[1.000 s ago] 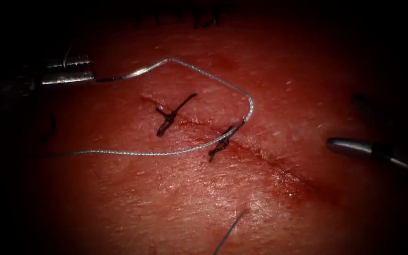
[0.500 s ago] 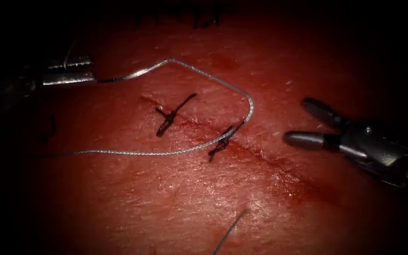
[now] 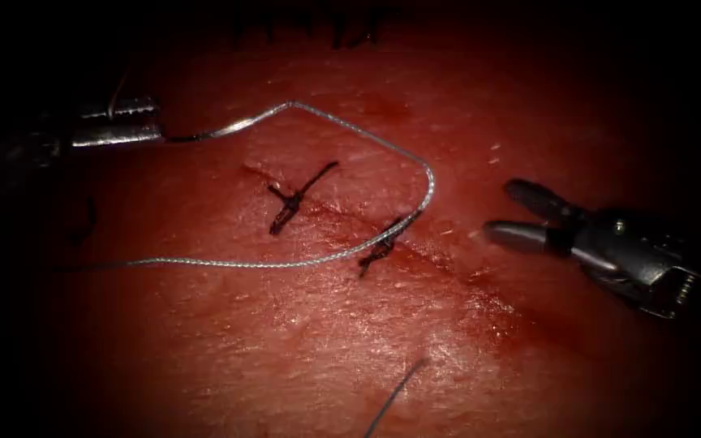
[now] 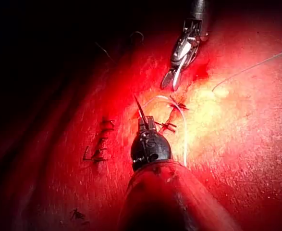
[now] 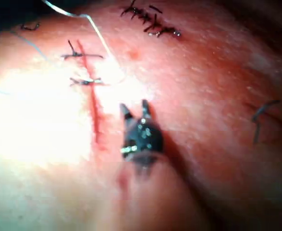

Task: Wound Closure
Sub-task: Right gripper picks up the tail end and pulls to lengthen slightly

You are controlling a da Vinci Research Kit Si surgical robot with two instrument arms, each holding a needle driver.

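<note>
My left tool [image 3: 152, 130] is at the upper left, left of the cut [image 3: 448, 264], shut on the curved needle [image 3: 204, 131]. The needle is clear of the tissue [image 3: 310, 341], and its rear part points out of the jaws toward the cut. In the left wrist view the needle [image 4: 139, 107] sticks up from the left tool [image 4: 143, 122]. The thread [image 3: 350, 128] arcs from the needle to the second stitch [image 3: 383, 243], then trails back left. My right tool [image 3: 501, 211] is right of the cut, jaws open and holding nothing; it also appears as the right tool [image 5: 135, 108] and the right tool [image 4: 172, 82].
A first tied stitch [image 3: 294, 199] crosses the upper part of the cut. A loose cut thread end [image 3: 395, 393] lies near the front. Red fluid [image 3: 496, 312] lines the unstitched lower stretch. A row of older stitches [image 5: 150, 24] lies away from the cut.
My right tool has come in from the right edge toward the cut with its jaws open, then shifted only slightly. The left tool, needle and thread have stayed still.
</note>
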